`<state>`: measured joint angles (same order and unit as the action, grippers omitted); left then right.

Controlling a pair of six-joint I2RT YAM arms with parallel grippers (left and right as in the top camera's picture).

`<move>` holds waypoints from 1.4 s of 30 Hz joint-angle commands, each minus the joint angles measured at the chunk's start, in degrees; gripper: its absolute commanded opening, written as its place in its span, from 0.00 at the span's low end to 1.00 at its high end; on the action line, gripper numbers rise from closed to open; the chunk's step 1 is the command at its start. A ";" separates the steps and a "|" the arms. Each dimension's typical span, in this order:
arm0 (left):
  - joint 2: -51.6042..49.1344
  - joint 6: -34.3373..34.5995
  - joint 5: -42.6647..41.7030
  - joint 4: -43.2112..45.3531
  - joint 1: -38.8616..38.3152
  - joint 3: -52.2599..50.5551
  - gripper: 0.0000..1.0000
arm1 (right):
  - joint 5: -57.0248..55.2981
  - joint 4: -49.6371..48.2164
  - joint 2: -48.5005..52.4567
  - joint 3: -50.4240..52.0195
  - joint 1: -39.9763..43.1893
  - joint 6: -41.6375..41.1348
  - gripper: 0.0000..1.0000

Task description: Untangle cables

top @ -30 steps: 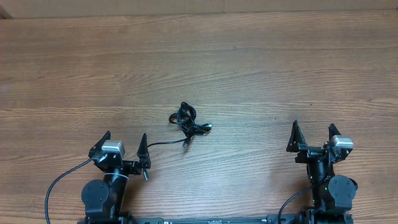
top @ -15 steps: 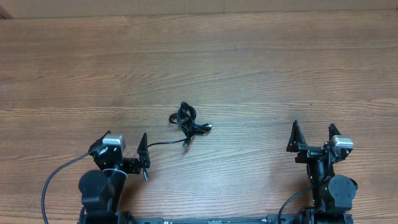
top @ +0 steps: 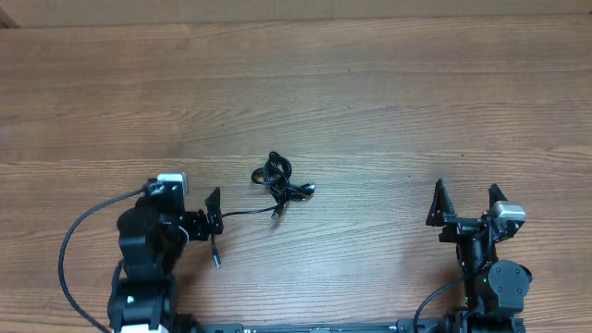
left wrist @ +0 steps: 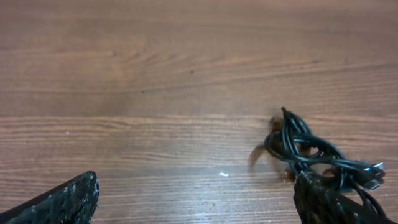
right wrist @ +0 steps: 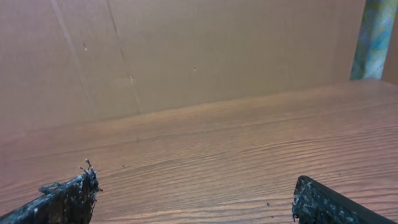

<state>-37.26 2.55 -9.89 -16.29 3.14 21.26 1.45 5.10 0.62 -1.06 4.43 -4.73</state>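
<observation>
Wood table (top: 370,92): one cables clump (top: 277,178); left fingers (top: 213,208), right fingers (top: 437,202) spread.

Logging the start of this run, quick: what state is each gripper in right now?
Left gripper: open, holding nothing.
Right gripper: open, holding nothing.
</observation>
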 commanded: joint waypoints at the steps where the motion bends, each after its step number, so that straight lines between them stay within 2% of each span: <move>1: -4.52 -1.33 -0.52 -0.26 0.22 3.67 1.00 | -0.13 -0.28 -0.46 0.61 0.11 -0.42 1.00; 14: -12.59 -1.36 -0.50 -3.58 0.22 8.20 1.00 | -0.13 -0.28 -0.46 0.61 0.11 -0.42 1.00; 42: -13.00 -2.84 -0.66 -5.20 0.22 8.90 1.00 | -0.13 -0.28 -0.46 0.61 0.11 -0.42 1.00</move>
<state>-50.17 1.65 -9.89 -21.19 3.14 27.88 1.48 5.15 0.62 -1.06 4.43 -4.73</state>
